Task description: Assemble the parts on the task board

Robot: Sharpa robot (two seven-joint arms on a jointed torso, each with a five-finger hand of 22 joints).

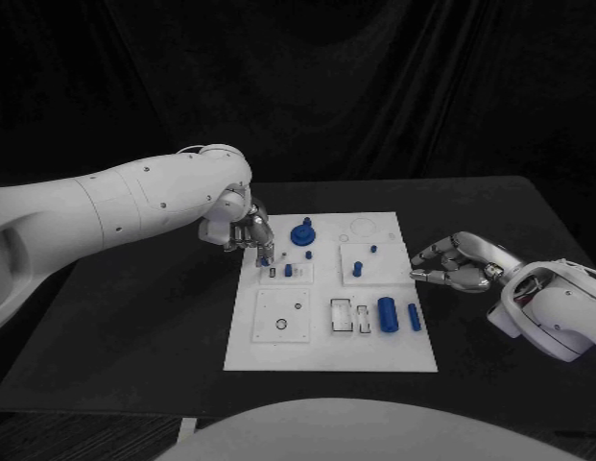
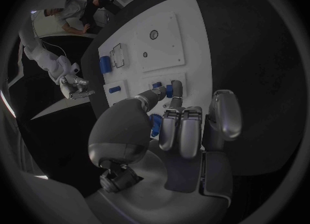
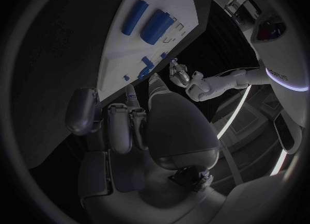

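In the head view the left hand [image 1: 247, 233] pinches a small blue peg [image 1: 262, 257] over the task board's [image 1: 328, 357] far-left corner; a tilt could jam it. The right hand [image 1: 453, 261] hovers beside the board, curled, holding nothing. The left wrist view shows the peg [image 2: 169, 91] between fingertips, its socket hidden. In the right wrist view, two blue cylinders [image 3: 147, 21] lie on the board.

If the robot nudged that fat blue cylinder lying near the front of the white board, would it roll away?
Probably. The blue cylinder lies on its side on the flat task board, so a sideways nudge would likely roll it. It looks solid and stiff, not floppy. The slimmer blue peg beside it might stop it.
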